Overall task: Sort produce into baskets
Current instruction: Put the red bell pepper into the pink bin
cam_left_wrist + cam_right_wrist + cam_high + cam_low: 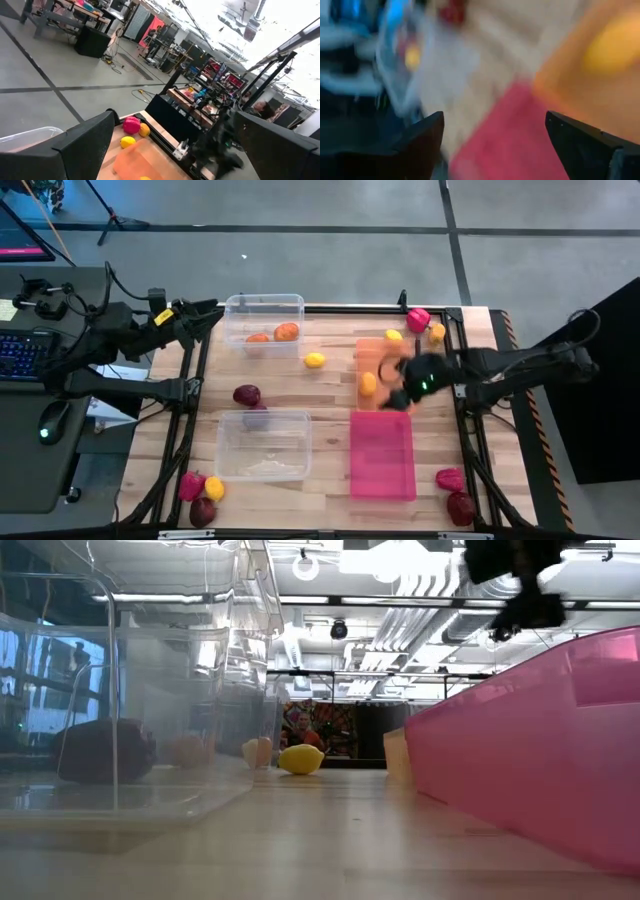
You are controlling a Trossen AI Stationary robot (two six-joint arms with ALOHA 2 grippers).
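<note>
My right gripper (399,397) (492,130) hangs open over the near end of the orange basket (372,352), with nothing between its fingers. A yellow piece (368,383) lies inside that basket. The pink basket (382,455) stands just nearer, and it also shows in the low view (540,740). The far clear basket (264,318) holds two orange pieces (287,332). My left gripper (205,315) (175,120) waits open at the table's far left, held level and touching nothing. A loose yellow piece (315,360) and a maroon one (247,395) rest on the table.
The near clear basket (264,445) stands left of the pink one. Produce lies at the far right corner (418,318), the near left corner (203,498) and the near right corner (455,492). A desk with a keyboard (20,355) stands off the table's left.
</note>
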